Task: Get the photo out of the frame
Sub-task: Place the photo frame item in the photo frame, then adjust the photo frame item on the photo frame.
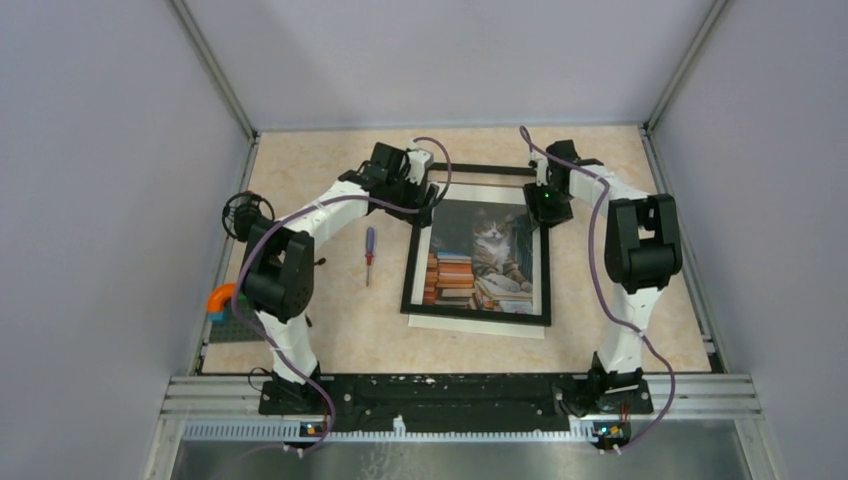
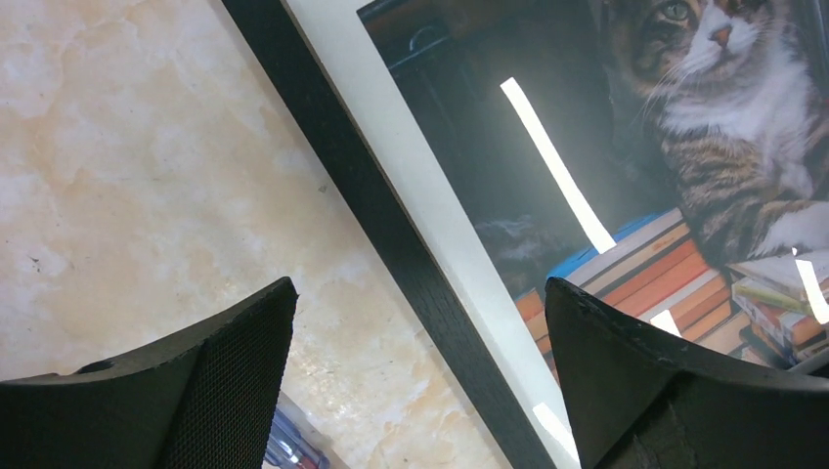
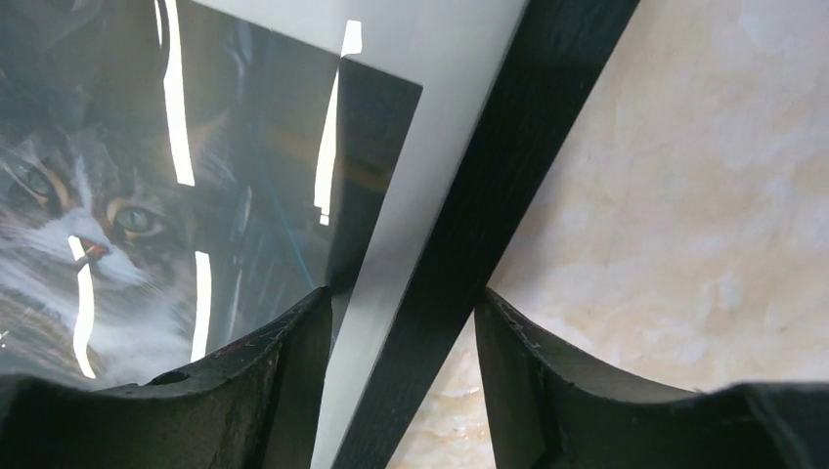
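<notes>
On beige table, frame lengthwise near-to-far, photo cat-head far; both jaws open, empty, astride its rails.

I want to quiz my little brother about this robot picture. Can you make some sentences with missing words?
1. The animal in the photo is a ____.
2. The colour of the frame around it is ____.
3. From the robot's side, the screwdriver lies to the ____ of the frame.
4. The left gripper and the right gripper are not shut; both are ____.

Missing words: cat, black, left, open.
</notes>
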Motion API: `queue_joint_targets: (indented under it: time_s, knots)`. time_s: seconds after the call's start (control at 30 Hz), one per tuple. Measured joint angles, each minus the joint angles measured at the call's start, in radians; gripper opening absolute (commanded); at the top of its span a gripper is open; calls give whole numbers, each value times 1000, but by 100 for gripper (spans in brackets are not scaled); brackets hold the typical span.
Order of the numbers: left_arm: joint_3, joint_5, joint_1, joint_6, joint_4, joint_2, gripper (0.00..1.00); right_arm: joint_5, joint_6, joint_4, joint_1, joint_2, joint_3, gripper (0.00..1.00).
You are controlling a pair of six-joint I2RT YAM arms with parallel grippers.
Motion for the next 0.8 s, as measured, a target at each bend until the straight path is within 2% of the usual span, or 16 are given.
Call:
queue_joint_targets:
  time_s: [0.23,0.43,0.57,0.67,0.8]
  knots:
    - [-62,80,37,19,19,-26,99,-39,-49,28,1,25,27,39]
    - [-138,180,34,93,52,-112,99,-59,-108,74,22,35,33,37]
    - [-224,266,13,221,64,-212,99,-71,-135,84,31,45,45,37]
    - [-272,300,-52,367,58,-264,99,-80,-148,93,40,54,57,38]
    - [-359,320,-191,565,31,-322,99,-86,-151,89,50,64,72,48]
